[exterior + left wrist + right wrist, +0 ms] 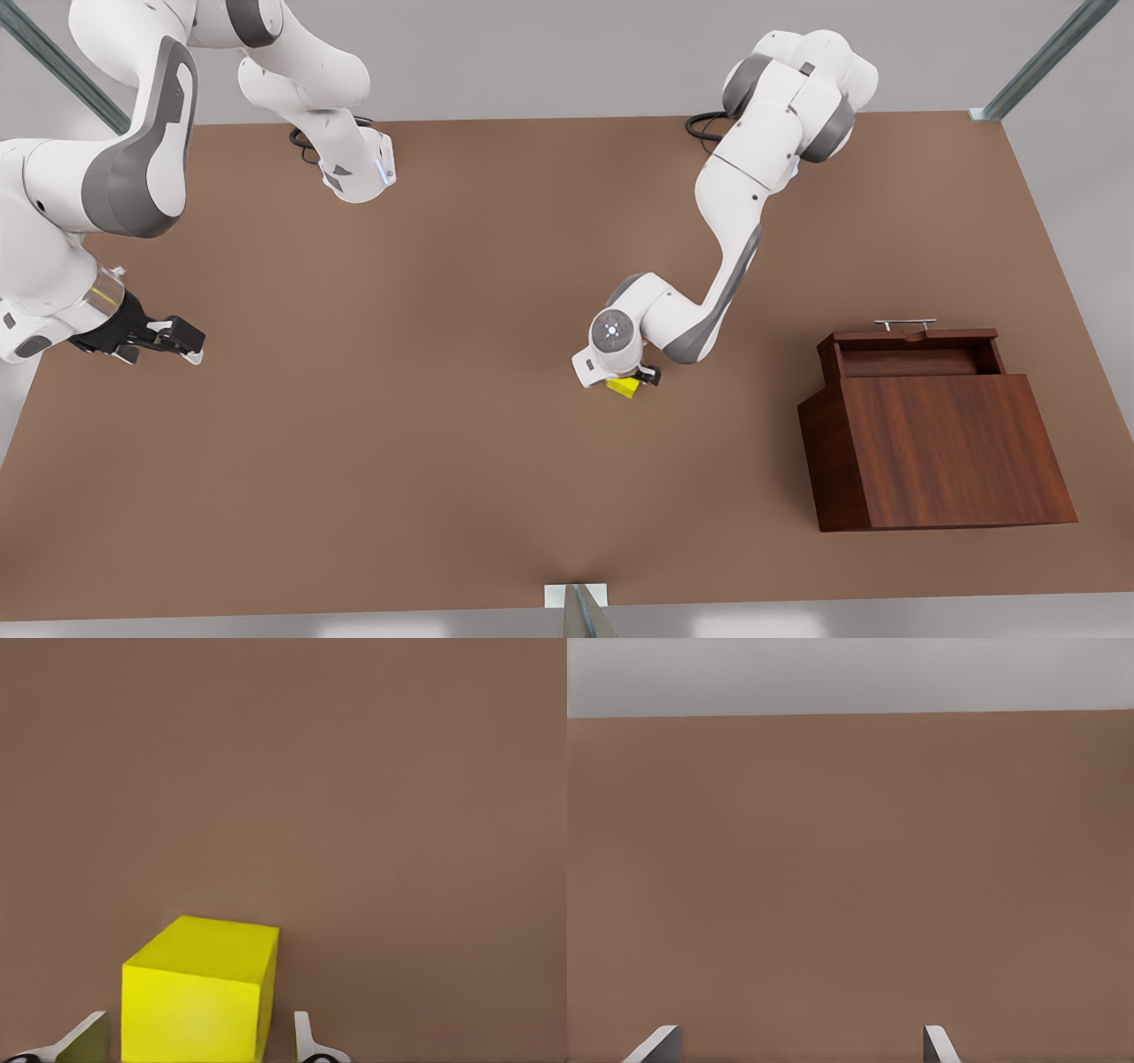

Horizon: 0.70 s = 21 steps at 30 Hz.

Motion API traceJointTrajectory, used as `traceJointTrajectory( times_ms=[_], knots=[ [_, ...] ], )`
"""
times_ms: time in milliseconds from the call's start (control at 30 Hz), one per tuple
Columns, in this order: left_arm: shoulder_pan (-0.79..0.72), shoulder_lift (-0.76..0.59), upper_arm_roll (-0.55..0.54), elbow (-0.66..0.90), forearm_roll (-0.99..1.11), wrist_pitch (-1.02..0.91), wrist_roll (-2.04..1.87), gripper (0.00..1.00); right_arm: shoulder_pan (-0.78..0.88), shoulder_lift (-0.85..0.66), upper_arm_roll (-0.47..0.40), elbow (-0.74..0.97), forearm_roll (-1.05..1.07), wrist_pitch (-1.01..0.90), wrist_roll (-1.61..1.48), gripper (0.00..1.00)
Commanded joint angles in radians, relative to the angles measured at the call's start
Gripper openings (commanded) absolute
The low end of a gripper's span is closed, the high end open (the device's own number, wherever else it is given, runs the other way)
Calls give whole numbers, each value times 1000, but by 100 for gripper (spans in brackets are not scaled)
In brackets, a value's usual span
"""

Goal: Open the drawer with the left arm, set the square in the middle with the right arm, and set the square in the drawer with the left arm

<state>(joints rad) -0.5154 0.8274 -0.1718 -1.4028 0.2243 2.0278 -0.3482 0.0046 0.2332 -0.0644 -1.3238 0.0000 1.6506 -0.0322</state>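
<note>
Left gripper (634,381) straddled the cube (625,387) mid-table, fingers (306,1041) apart beside it, for pickup toward the open drawer (912,353). Right gripper (173,341) waited, spread wide.

simulated robot test cell | bare brown tabletop (443,461) | metal frame struts (1045,58)

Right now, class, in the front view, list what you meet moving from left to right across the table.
Right gripper, waiting open over bare table → left gripper, with its jaws around the yellow square → wooden box with the drawer pulled open.
</note>
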Motion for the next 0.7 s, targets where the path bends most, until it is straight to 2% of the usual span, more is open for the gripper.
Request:
traceJointTrajectory(
  times_ms=[0,367,467,667],
  knots=[
    [0,2,0,1,1,0,2,100,0,0,0,0,0,0,0,100],
    [0,35,2,-1,4,28,14,100,2,0,2,0,0,0,0,100],
    [0,45,2,1,4,28,11,85,2,0,2,0,0,0,0,100],
    [0,44,2,5,4,26,11,75,2,0,2,0,0,0,0,100]
  ],
)
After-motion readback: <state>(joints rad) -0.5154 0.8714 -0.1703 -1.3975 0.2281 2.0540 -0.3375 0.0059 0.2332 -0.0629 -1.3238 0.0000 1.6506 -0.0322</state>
